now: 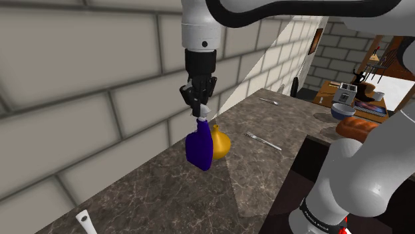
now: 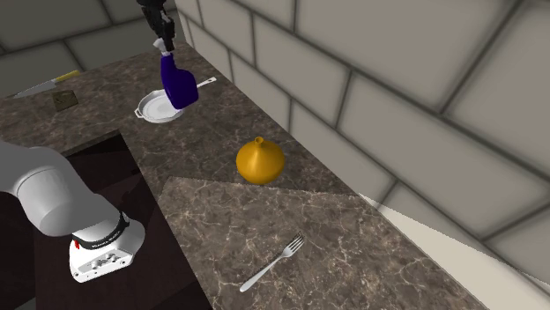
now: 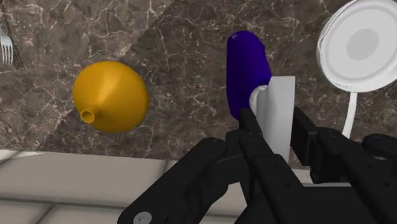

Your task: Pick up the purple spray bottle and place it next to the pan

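One purple spray bottle (image 1: 199, 151) (image 2: 180, 85) (image 3: 245, 70) hung in the air, clear of the tabletop (image 1: 166, 193) (image 2: 220, 150), with its body pointing down and its white spray head (image 3: 277, 111) on top. From the wrist view it sat between the one orange pot (image 3: 111, 95) and the one pan (image 3: 362, 48), closer to the pan and beside it rather than over it. In the second exterior view the bottle overlapped the near rim of the pan (image 2: 159, 106), which was pale grey-white with a thin handle pointing toward the wall. The round orange pot (image 1: 221, 143) (image 2: 260, 160) had a narrow neck and stood on the tabletop just behind the bottle in the shoulder view. Two forks (image 1: 264, 141) (image 1: 269, 101) lay farther along the tabletop, well apart from each other, and one knife (image 2: 40, 85) with a yellow handle lay at the far end beyond the pan. The tabletop was dark brown stone with pale veins, running along a wall (image 1: 80, 66) of large pale blocks with grey joints. Past its end, the shoulder view showed more of the room, with a wooden counter carrying small kitchen things. The black jaws, on the white arm (image 1: 199, 26), were closed partway, pinching the bottle's white spray head from both sides and carrying the bottle.
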Controlling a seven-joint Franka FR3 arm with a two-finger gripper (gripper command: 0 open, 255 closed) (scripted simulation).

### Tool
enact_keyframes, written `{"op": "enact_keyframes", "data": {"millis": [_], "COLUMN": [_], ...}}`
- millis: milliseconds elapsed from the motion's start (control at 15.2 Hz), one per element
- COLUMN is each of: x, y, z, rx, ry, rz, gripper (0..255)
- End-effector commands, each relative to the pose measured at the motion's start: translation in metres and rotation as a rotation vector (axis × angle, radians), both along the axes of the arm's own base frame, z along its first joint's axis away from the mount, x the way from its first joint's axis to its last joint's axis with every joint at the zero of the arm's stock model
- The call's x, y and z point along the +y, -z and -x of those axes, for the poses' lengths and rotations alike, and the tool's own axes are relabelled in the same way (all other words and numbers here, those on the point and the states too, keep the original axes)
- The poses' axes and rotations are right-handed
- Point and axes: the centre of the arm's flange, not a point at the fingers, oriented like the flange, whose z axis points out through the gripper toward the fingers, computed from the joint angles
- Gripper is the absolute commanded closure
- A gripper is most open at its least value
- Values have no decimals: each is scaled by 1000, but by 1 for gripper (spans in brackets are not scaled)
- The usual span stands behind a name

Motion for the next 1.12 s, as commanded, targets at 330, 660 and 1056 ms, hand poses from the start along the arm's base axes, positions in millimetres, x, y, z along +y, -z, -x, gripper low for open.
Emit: {"op": "enact_keyframes", "data": {"millis": [330, 660, 1056], "x": [58, 99, 148], "y": [-25, -43, -64], "z": [68, 116, 174], "rx": [0, 0, 0], "ry": [1, 1, 1], "rz": [1, 1, 1], "gripper": [255, 255, 255]}}
